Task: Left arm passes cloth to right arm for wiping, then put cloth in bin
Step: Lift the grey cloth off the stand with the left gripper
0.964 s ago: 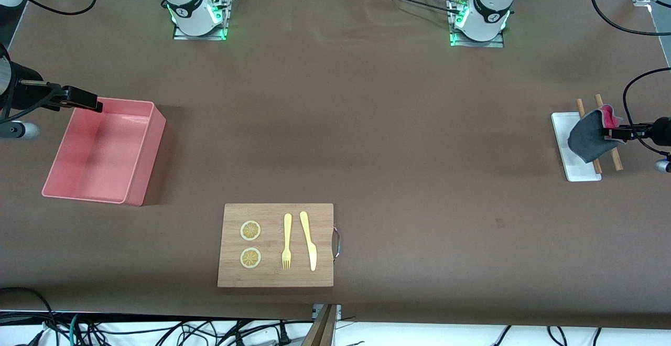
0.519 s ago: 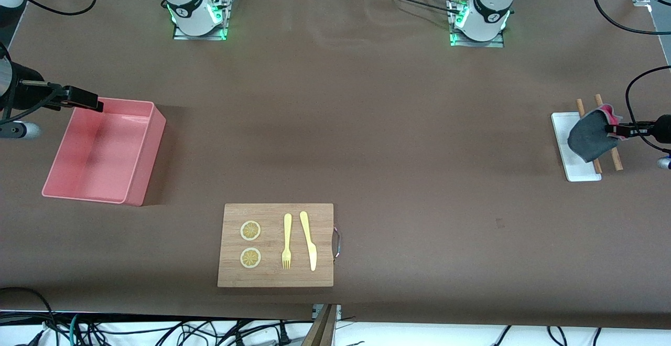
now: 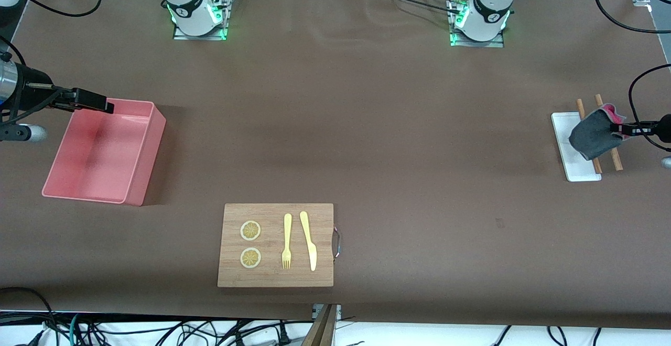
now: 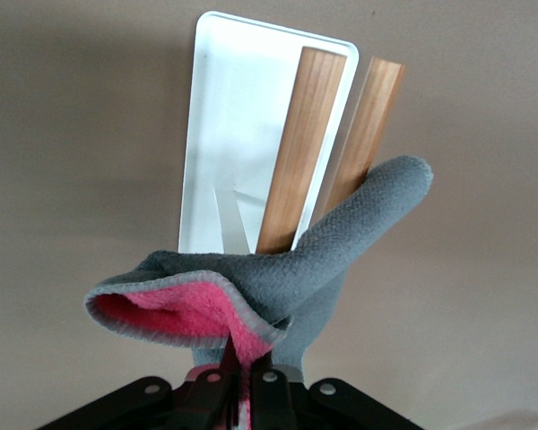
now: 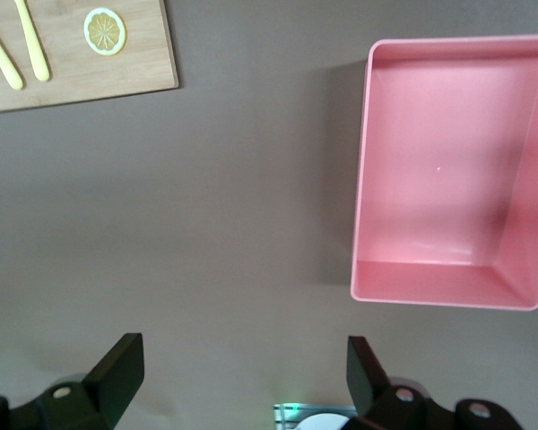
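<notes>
The cloth (image 3: 592,134), dark grey outside and pink-red inside, hangs from my left gripper (image 3: 624,128) over the small white tray (image 3: 562,141) at the left arm's end of the table. In the left wrist view the gripper (image 4: 248,369) is shut on the cloth (image 4: 278,278), pinching its pink edge. The pink bin (image 3: 102,149) stands empty at the right arm's end. My right gripper (image 3: 97,106) is open and empty, up over the bin's rim that is farther from the front camera. The right wrist view shows the bin (image 5: 448,179) and the open gripper (image 5: 247,372).
One wooden stick lies over the white tray and another beside it, under the cloth. A wooden cutting board (image 3: 276,245) with two lemon slices, a yellow fork and a yellow knife sits near the front edge. Brown table surface stretches between bin and tray.
My left gripper has drawn the cloth slightly toward the table's end and a little higher over the tray. My right gripper has shifted slightly inward over the bin's rim.
</notes>
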Motion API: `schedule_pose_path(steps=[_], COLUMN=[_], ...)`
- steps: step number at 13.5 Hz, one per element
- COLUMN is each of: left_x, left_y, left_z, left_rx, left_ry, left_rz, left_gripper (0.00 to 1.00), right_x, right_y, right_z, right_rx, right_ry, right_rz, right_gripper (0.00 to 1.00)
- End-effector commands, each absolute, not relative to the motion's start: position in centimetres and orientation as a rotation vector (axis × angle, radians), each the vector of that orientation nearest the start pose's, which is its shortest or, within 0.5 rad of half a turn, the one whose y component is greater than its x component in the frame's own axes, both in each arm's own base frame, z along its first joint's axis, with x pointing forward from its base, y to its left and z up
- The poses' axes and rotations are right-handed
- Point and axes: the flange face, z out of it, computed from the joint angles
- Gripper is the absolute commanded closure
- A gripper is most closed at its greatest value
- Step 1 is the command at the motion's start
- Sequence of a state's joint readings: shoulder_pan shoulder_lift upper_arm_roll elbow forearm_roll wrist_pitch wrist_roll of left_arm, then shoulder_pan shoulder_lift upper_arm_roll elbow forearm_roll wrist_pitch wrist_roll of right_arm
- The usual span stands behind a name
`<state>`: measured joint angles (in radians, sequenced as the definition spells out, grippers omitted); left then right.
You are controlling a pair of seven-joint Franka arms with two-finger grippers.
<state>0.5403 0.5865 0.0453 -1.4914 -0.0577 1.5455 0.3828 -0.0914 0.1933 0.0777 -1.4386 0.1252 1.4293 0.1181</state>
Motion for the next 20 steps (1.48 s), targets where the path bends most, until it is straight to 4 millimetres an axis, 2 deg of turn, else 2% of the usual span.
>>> schedule_pose_path(steps=[1, 2, 4, 9, 10, 12, 15, 17, 18, 20], left_x=[54.6, 55.1, 56.3, 59.6, 60.4, 62.6, 64.2, 64.6, 64.7, 65.2], left_y=[34.9, 34.6, 33.8, 27.8, 25.2, 18.0, 7.7, 2.0, -1.0, -8.2], left_z=[32.6, 33.3, 36.0, 42.8, 44.1, 48.1, 50.9, 51.6, 51.4, 50.5], left_rx=[-3.330, -3.334, -3.336, -3.302, -3.301, -3.287, -3.362, -3.447, -3.483, -3.511], left_ry=[-0.289, -0.244, -0.198, -0.006, 0.059, 0.212, 0.182, 0.080, 0.068, -0.043], left_rz=[0.756, 0.745, 0.734, 0.778, 0.799, 0.763, 0.723, 0.786, 0.836, 0.979], left_gripper=[1.00, 1.00, 1.00, 1.00, 1.00, 1.00, 1.00, 1.00, 1.00, 1.00], right_x=[59.6, 59.6, 59.6, 59.3, 59.3, 59.3, 59.4, 59.3, 59.4, 59.4], right_y=[1.5, 2.3, 3.6, 7.0, 7.2, 7.8, 8.7, 9.3, 9.6, 11.5], right_z=[56.8, 56.8, 56.9, 57.1, 57.0, 57.1, 57.5, 57.5, 57.6, 57.9], right_rx=[-2.961, -2.955, -2.956, -2.913, -2.911, -2.870, -2.757, -2.739, -2.716, -2.665], right_ry=[0.279, 0.298, 0.337, 0.490, 0.515, 0.613, 0.818, 0.878, 0.911, 0.996], right_rz=[0.318, 0.323, 0.328, 0.355, 0.358, 0.377, 0.405, 0.420, 0.422, 0.417], right_gripper=[0.00, 0.00, 0.00, 0.00, 0.00, 0.00, 0.00, 0.00, 0.00, 0.00])
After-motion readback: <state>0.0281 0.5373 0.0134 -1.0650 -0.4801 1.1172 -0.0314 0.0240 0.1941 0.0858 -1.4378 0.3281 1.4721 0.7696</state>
